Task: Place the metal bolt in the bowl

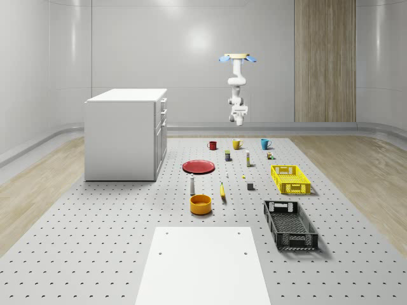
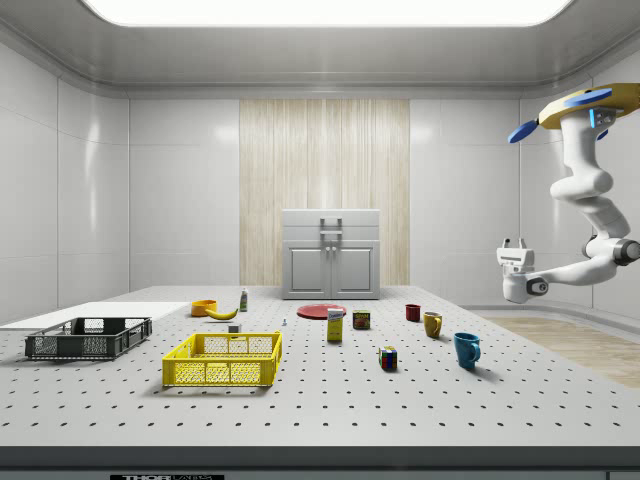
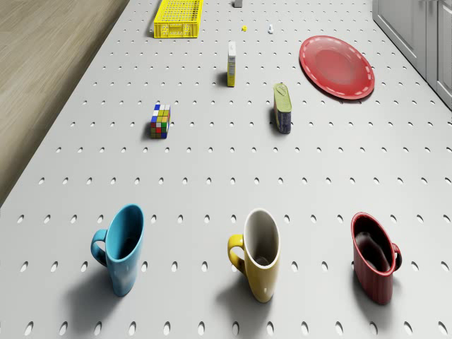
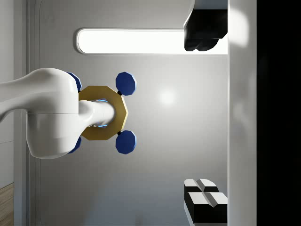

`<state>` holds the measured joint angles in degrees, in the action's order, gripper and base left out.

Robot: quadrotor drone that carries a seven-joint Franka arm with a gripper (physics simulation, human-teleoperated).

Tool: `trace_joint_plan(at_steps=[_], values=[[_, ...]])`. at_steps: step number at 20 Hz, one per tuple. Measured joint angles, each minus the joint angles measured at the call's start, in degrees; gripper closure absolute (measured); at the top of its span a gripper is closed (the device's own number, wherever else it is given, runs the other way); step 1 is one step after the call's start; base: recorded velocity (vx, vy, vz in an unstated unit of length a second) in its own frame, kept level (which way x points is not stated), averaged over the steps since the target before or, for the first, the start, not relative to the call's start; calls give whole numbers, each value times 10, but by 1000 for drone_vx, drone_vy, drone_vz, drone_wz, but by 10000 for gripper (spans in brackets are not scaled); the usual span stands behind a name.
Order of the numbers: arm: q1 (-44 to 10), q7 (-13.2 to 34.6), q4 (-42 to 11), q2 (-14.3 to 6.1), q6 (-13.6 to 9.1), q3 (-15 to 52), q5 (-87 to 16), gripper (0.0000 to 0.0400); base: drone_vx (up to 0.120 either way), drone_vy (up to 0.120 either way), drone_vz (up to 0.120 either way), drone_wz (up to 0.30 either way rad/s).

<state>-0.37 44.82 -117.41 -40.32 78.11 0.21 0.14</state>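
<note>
Hovering high over far bench (image 1: pixel 95 254) edge behind mugs, jaws (image 4: pixel 205 117) spread empty, nowhere near orange round bowl (image 1: pixel 200 204), so approach pending.

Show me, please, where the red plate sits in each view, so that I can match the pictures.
Whole-scene view: the red plate lies mid-floor, just right of the white cabinet.
Side view: it lies in front of the cabinet.
Drone view: it lies beyond the red mug.
Wrist view: the camera faces up at the drone.
Shared landmark: the yellow crate.
</note>
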Motion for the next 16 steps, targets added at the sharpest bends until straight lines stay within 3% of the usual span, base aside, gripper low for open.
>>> trace_joint_plan(at_steps=[11, 16], values=[[-1, 0, 3, 0, 1, 1, 0, 0, 0, -120, 0, 0], [-1, 0, 2, -2, 3, 1, 0, 0, 112, -120, 0, 0]])
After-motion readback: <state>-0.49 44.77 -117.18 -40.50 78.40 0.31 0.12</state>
